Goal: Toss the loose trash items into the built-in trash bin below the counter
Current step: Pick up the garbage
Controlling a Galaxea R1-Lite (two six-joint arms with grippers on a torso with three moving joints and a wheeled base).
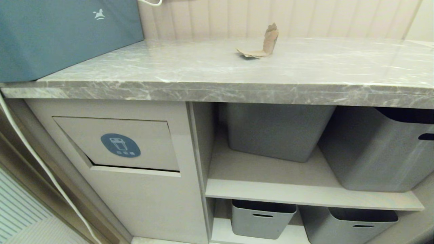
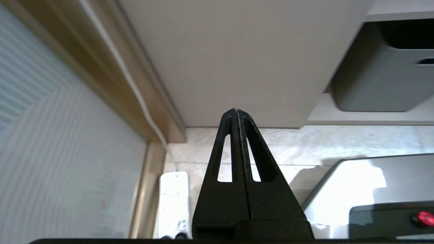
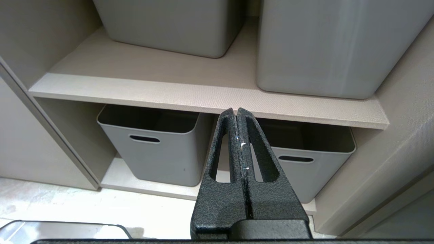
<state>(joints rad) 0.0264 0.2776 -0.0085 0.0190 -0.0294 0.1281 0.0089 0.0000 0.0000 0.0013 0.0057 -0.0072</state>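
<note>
**One scrap left on the counter, both arms low, the left one empty**

At the far left a blue-teal box (image 1: 64,34) sits on the counter (image 1: 210,88), its lower corner reaching close to the slab's front edge. Below it, the built-in trash bin (image 1: 120,144) shows its flap tilted slightly, a dark gap along the lower edge, with the blue sticker (image 1: 120,145) facing out. A white cable (image 1: 37,159) hangs down the wall side of the cabinet.

The left gripper (image 2: 236,112) hangs low before the plain cabinet front, jaws pressed together with nothing between them. Near mid-counter, toward the back wall, one bent cardboard scrap (image 1: 262,42) stands with a flap upright; it is the only loose trash visible, so this piece at least is not yet binned.

To the right, grey storage tubs (image 1: 278,130) fill the open shelves. The right gripper (image 3: 237,112) is clenched, probably on a thin clear strip, in front of the lower tubs.

The counter around the scrap is bare on all sides, giving free approach from above; the thick overhanging slab edge is probably the main thing to clear when an arm rises from below.
</note>
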